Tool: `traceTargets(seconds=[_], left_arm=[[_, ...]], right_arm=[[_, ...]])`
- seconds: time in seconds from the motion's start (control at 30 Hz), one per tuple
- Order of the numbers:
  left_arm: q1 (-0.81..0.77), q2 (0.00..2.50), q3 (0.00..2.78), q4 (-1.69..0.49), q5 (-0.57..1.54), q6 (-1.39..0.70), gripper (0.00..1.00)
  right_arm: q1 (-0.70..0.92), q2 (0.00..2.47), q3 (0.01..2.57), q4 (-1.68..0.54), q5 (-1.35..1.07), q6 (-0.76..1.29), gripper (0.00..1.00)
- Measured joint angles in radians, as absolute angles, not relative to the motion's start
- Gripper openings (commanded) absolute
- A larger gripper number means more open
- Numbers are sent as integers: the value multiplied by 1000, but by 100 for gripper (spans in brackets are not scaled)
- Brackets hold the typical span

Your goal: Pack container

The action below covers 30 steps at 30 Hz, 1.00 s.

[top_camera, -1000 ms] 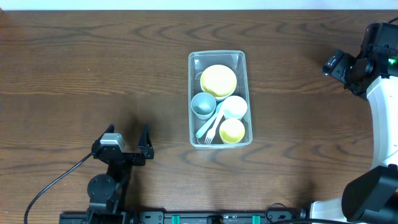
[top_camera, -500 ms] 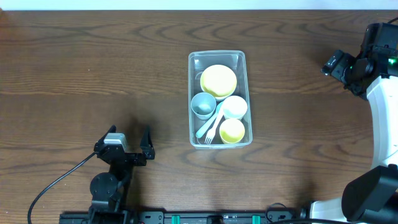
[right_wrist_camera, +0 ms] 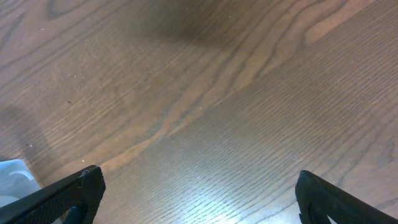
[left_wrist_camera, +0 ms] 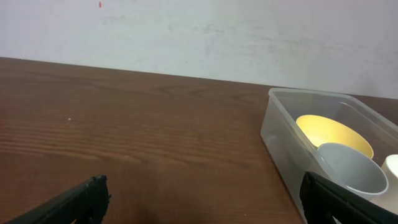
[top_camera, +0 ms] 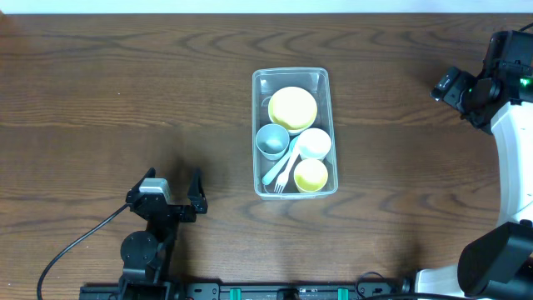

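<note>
The container [top_camera: 255, 125], a clear rectangular tub, stands mid-table. It holds a yellow bowl [top_camera: 292, 108], a grey-blue cup [top_camera: 271, 139], a white cup [top_camera: 314, 143], a yellow cup [top_camera: 311, 175] and a white fork [top_camera: 281, 171]. My left gripper [top_camera: 173, 175] is raised at the near left, open and empty, well left of the tub. In the left wrist view its fingers [left_wrist_camera: 81, 202] frame bare wood, with the container [left_wrist_camera: 280, 143] at the right. My right gripper [top_camera: 450, 86] hangs at the far right, open and empty [right_wrist_camera: 199, 190], over bare table.
The dark wooden table [top_camera: 125, 92] spreads wide on both sides of the tub. A black cable [top_camera: 75, 246] trails from the left arm's wrist toward the near edge. A pale wall [left_wrist_camera: 199, 31] rises behind the table. A corner of the tub [right_wrist_camera: 12, 174] shows in the right wrist view.
The left gripper has slipped back a little toward the near edge. The right arm and the tub's contents have not moved.
</note>
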State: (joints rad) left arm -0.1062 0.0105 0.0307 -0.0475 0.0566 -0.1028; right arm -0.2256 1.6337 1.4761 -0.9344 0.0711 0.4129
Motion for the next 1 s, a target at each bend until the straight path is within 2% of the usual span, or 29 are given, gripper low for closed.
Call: traceTargets(seconds=[0.57,0.73,1.0], left_arm=[[-106,10,31,-47,57,-102,98],[-106,10,31,-47,57,-102,98],[-106,10,31,-47,57,-102,98]], right_arm=[[-209,1634,1476,-934,76,413,99],[-104,1610,1476,-941,76,412,99],[173,1362,1476,-1017,75,401,99]])
